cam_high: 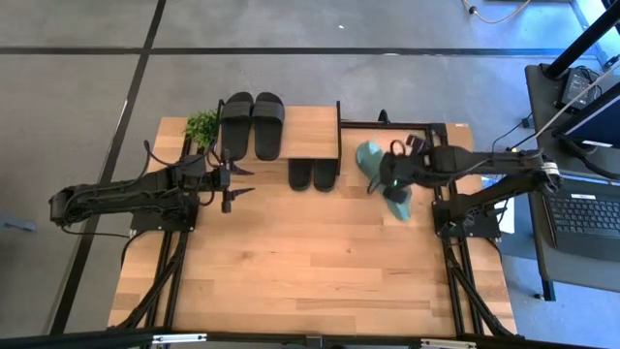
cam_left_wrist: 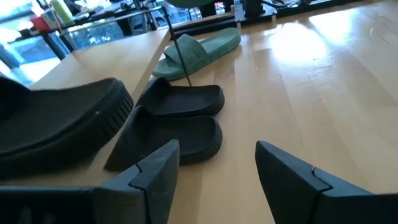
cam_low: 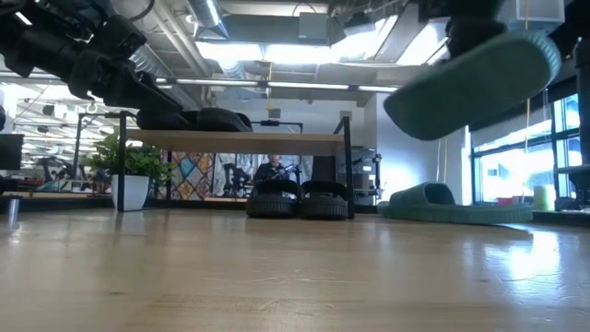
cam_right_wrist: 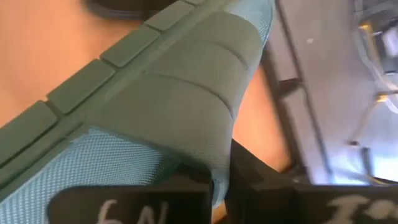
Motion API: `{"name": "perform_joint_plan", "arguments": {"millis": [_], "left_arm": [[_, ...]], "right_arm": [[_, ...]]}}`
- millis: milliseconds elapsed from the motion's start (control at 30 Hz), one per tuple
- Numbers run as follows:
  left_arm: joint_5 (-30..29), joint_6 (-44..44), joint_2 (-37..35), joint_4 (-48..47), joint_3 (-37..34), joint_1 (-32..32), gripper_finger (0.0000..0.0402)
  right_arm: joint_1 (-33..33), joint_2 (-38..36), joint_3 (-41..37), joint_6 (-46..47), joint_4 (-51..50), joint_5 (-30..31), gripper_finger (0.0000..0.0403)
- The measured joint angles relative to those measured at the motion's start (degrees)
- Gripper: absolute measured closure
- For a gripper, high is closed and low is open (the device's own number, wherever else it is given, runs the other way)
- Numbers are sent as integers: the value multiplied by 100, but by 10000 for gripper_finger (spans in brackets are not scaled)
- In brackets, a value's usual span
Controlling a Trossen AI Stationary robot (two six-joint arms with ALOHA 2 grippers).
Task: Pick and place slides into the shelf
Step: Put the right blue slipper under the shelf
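A teal slide (cam_low: 475, 78) hangs high above the table's right part, with my right gripper (cam_high: 390, 177) shut on it. A second teal slide (cam_low: 442, 205) lies flat on its sole on the table just right of the shelf (cam_low: 240, 140). Two black slides (cam_high: 252, 124) rest on the shelf's top board, and two more (cam_high: 313, 174) stand on the table under it, their ends sticking out toward the near edge. My left gripper (cam_left_wrist: 217, 162) stays open at the table's left, pointing at the lower black slides (cam_left_wrist: 180, 118) and touching nothing. My right gripper grips the teal slide at its wide ribbed strap (cam_right_wrist: 205, 130); the fingers (cam_right_wrist: 249, 171) meet the strap's edge, but their tips are hidden by the strap. They come slanting down from the table's right. The slide is lifted clear and tilted, its right end higher.
A small potted plant (cam_high: 201, 126) stands at the shelf's left end. The shelf's thin black posts (cam_left_wrist: 177, 50) stand close to the lying teal slide. Bare wooden tabletop (cam_high: 310, 262) stretches toward the near edge. A side table with a laptop (cam_high: 581, 213) is off to the right.
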Motion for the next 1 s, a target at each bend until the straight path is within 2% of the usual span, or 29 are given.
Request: {"name": "perform_joint_plan", "arguments": {"millis": [267, 500, 600, 767, 1000], "left_arm": [[4, -296, 0, -104, 0, -1, 198], [10, -467, 0, -214, 5, -2, 198], [8, -603, -3, -261, 9, -7, 198], [7, -601, 0, -305, 9, -7, 198], [6, -601, 0, -305, 9, -7, 198]], "right_arm": [[1540, 1175, 547, 1462, -117, -685, 390], [2148, 2857, 1585, 1811, 105, -793, 390], [2178, 3645, 2319, 1431, 96, -795, 390], [2136, 4829, 3666, -27, 110, -579, 390], [1765, 6071, 5462, -1298, 138, -437, 390]]}}
